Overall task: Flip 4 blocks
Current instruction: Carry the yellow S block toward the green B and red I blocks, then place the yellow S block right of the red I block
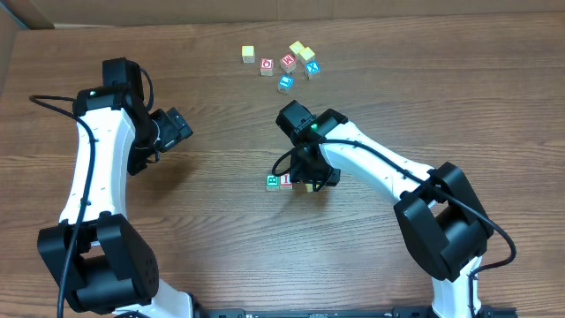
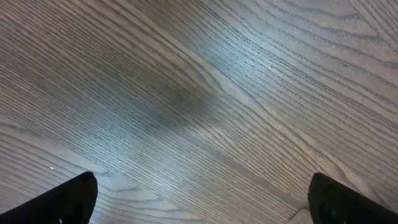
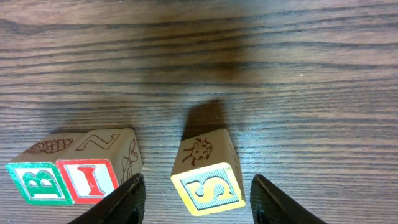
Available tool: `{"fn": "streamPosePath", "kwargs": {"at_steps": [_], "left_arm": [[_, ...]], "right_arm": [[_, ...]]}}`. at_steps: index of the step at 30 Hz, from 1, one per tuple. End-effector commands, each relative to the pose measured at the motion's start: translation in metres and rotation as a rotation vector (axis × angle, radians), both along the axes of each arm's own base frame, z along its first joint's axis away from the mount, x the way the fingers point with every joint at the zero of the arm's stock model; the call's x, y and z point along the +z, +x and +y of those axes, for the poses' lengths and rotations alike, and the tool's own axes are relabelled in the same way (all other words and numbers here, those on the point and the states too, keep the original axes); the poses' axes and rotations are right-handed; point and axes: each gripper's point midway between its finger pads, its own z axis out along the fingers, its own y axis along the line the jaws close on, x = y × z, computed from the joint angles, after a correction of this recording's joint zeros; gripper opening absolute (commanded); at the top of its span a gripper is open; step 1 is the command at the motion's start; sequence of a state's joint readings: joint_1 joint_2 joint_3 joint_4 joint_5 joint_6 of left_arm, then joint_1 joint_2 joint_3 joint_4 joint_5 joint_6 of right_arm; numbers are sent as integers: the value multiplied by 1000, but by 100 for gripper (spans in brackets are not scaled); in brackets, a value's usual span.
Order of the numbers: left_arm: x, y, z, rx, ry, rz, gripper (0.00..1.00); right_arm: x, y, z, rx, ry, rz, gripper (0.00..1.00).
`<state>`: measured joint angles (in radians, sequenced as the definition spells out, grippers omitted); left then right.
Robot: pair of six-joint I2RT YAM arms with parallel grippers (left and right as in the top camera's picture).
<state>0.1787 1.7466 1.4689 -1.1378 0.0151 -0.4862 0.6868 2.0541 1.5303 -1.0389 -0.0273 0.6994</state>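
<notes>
The right claw (image 3: 199, 194) is released. Its two black fingers (image 3: 127, 200) stand on either side of a small wooden cube with a yellow-framed S face (image 3: 206, 188), and a sliver of wood shows between each finger and the cube. This cube rests on the brown wood-grain worktop (image 1: 221, 221), turned slightly against the grain, with a ladybird drawn on its pale upper side.

Just beside it toward the robot's left, across a narrow gap, two more cubes sit touching one another. The nearer is a wooden cube with a red-framed I face (image 3: 90, 180), and the outer one is a wooden cube with a green-framed B face (image 3: 34, 182). Their pale tops carry a Z and a cone-like sketch. From overhead, this row of three lies near the middle of the worktop.

Well apart from the row, toward the far edge, lies a loose group of small cubes (image 1: 300, 51). The one nearest the row is a blue-faced wooden cube (image 1: 284, 83), its letter too small to read. A cube with a red ring on its face (image 1: 267, 66) sits just beyond it.

The left claw (image 2: 202, 202) is released wide, its dark fingertips at the lower corners of its own view with only bare wood and the corner of a pale cube in view between them. From overhead it hangs toward the worktop's left edge, well apart from every cube.
</notes>
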Motion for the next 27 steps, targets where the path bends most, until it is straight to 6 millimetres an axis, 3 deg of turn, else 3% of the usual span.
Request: {"fn": "streamPosePath", "kwargs": {"at_steps": [1,7,10,12,15,22,27], "left_arm": [[12,4,2,-11,12,-34,100],[12,4,2,-11,12,-34,100],[12,4,2,-11,12,-34,100],[12,4,2,-11,12,-34,100],[12,4,2,-11,12,-34,100],[12,4,2,-11,12,-33,100],[12,4,2,-11,12,-34,100]], "right_arm": [[9,7,-1,10,12,-12,55],[48,19,-26,-56,18,-20,54],[53,17,-40,-91,16,14,41],[49,13,-47,-106,8,46,22],[38,5,-52,-107,-10,71,4],[11,-7,-50,-130,-14,88,4],[-10,-8,-32,-127,74,68,4]]}}
